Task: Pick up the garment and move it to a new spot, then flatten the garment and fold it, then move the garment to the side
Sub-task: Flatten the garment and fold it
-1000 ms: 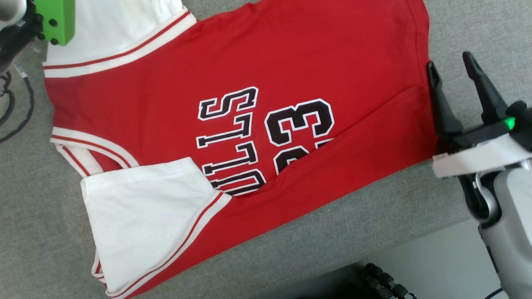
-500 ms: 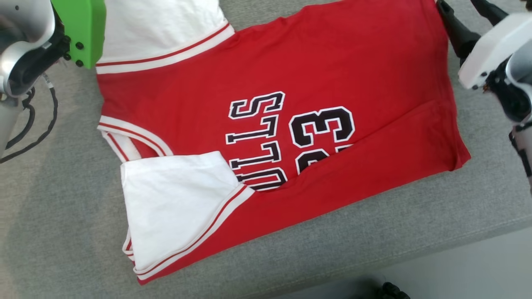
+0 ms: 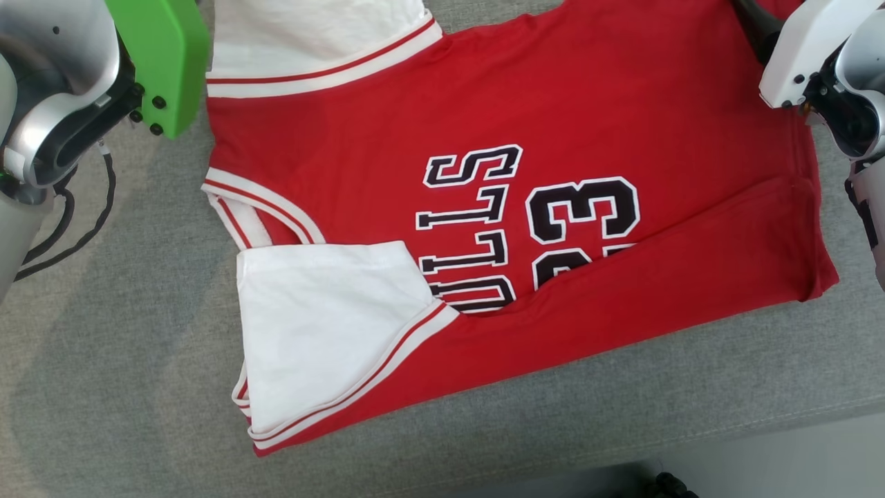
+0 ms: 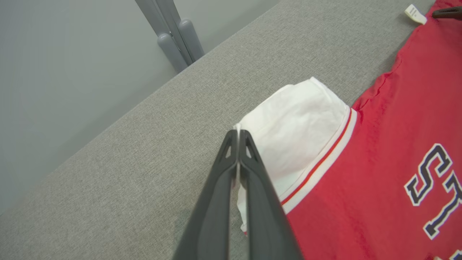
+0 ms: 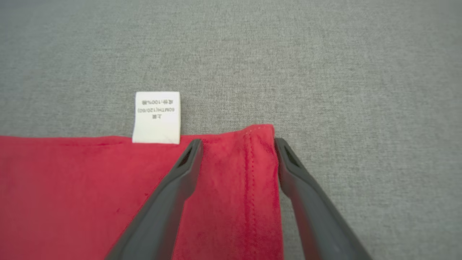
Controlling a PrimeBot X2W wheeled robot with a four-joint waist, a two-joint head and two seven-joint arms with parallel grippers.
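Cut off at the bottom edge of the head view: a dark ribbed part (image 3: 669,484), too little of it to identify. Just beyond, flat on the grey fabric surface (image 3: 104,387), the red basketball jersey (image 3: 553,111), its near long side folded over and covering the first letter of the lettering and part of the number. Farther back, the white sleeve (image 3: 311,34), cut by the top edge.

In the left wrist view, left gripper (image 4: 238,134) pressed closed, tips at the outer edge of that sleeve; impossible to tell whether any cloth sits between them. In the right wrist view, right gripper (image 5: 238,143) spread wide around the jersey's far hem corner, one finger over the red cloth, the other just outside the hem, clamping nothing, near the white care label (image 5: 156,117).

Left arm with its green housing (image 3: 162,62) at the upper left of the head view, right arm's white wrist cover (image 3: 802,48) at the upper right, both stretched toward the far side.
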